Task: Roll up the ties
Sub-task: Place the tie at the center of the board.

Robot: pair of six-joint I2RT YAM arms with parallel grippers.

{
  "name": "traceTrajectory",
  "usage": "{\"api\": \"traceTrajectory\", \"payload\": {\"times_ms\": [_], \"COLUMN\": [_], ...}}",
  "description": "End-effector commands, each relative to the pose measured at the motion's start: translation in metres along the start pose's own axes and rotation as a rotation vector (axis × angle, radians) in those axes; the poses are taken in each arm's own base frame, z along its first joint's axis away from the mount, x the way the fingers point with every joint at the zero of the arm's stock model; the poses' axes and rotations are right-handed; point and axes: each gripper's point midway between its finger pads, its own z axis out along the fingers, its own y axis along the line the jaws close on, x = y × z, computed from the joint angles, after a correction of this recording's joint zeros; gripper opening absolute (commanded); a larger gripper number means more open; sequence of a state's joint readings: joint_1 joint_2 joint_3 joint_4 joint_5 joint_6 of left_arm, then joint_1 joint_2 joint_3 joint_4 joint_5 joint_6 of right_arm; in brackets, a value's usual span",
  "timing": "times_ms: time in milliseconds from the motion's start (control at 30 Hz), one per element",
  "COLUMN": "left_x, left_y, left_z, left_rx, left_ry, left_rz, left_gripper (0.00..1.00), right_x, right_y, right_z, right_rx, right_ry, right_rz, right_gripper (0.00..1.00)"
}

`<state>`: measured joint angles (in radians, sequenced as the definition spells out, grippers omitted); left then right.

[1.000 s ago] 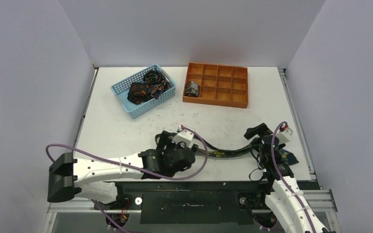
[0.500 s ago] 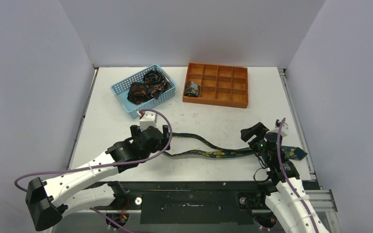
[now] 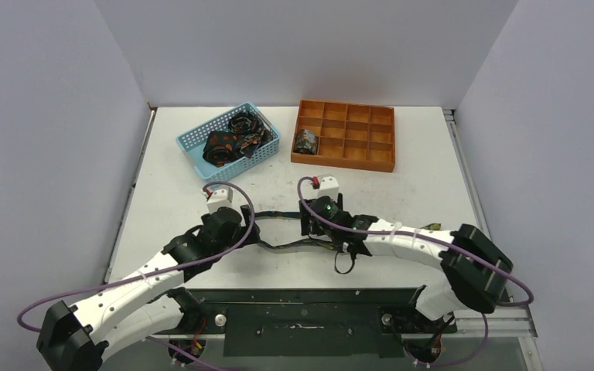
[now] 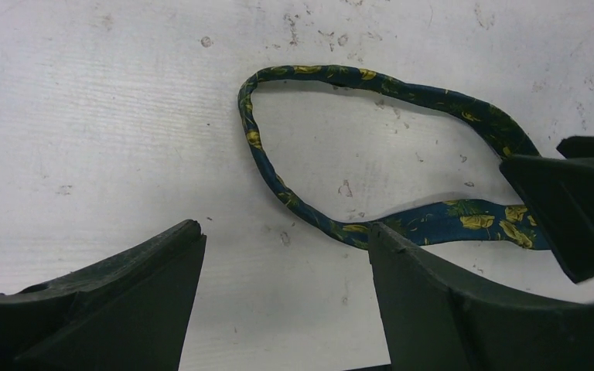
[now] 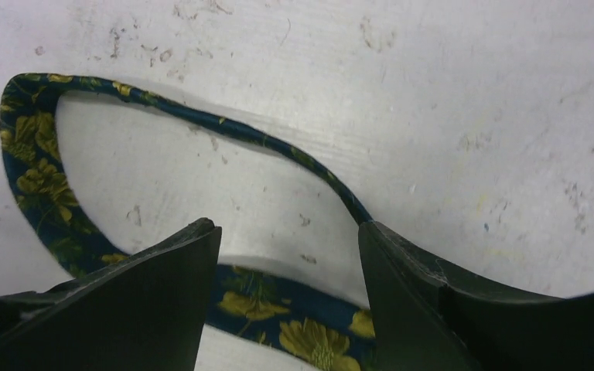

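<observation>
1. From the top external view, the floral tie (image 3: 282, 245) lies unrolled on the white table (image 3: 402, 193), near its front edge. It is between the left gripper (image 3: 240, 228) and the right gripper (image 3: 309, 228), which face each other close together. The jaws cannot be read from this height.
2. Only this view shows the far side of the table. There is a light-blue mesh basket (image 3: 188, 141) holding bundled ties (image 3: 228, 144) with orange print. To its right is an orange compartment tray (image 3: 340, 161) with one rolled tie (image 3: 306, 141) in its leftmost column, in the front row.
3. The left wrist view shows the pattern, yellow flowers on dark blue. The narrow part of the floral tie (image 4: 278, 185) curls into an open loop that lies flat.
4. In this view the left gripper (image 4: 286, 236) has its jaws apart and holds nothing. The tie passes just beyond the tip of one finger.
5. At the right edge of the left wrist view, one of the right gripper's fingers (image 4: 572, 209) sits over the wider band.
6. In the right wrist view the right gripper (image 5: 288, 232) has its jaws apart and straddles the floral tie (image 5: 302, 328). The wide band runs under the gap between them and is not pinched.
7. The thin edge of the loop ends at one finger.
</observation>
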<state>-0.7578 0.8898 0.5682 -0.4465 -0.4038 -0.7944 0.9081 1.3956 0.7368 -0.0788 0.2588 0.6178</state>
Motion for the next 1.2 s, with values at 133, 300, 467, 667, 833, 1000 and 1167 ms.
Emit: {"api": "traceTrajectory", "payload": {"times_ms": [133, 300, 467, 667, 833, 1000, 1167], "left_x": [0.003, 0.008, 0.011, 0.015, 0.019, 0.017, 0.016], "left_y": [0.0, 0.004, 0.008, 0.013, 0.019, 0.024, 0.03], "left_z": [-0.002, -0.003, -0.004, -0.006, -0.007, -0.01, -0.015], "left_rx": [0.074, 0.072, 0.074, 0.074, 0.071, 0.077, 0.082], "left_ry": [-0.048, -0.038, -0.038, -0.035, -0.045, -0.079, -0.109], "left_rz": [-0.14, -0.146, -0.146, -0.151, -0.168, -0.215, -0.265], "left_gripper": [0.74, 0.74, 0.73, 0.72, 0.7, 0.69, 0.74], "right_x": [-0.037, -0.029, -0.015, -0.016, -0.022, -0.016, 0.018], "right_y": [0.01, 0.009, 0.014, 0.027, 0.036, 0.051, 0.051], "right_z": [0.041, 0.06, 0.073, 0.049, 0.008, -0.026, -0.034], "right_rx": [0.104, 0.122, 0.083, 0.054, 0.08, 0.113, 0.181], "right_ry": [-0.109, -0.064, 0.003, -0.023, -0.146, -0.232, -0.239], "right_rz": [-0.315, -0.407, -0.463, -0.522, -0.588, -0.673, -0.779], "right_gripper": [0.69, 0.7, 0.55, 0.12, 0.05, 0.05, 0.07]}}
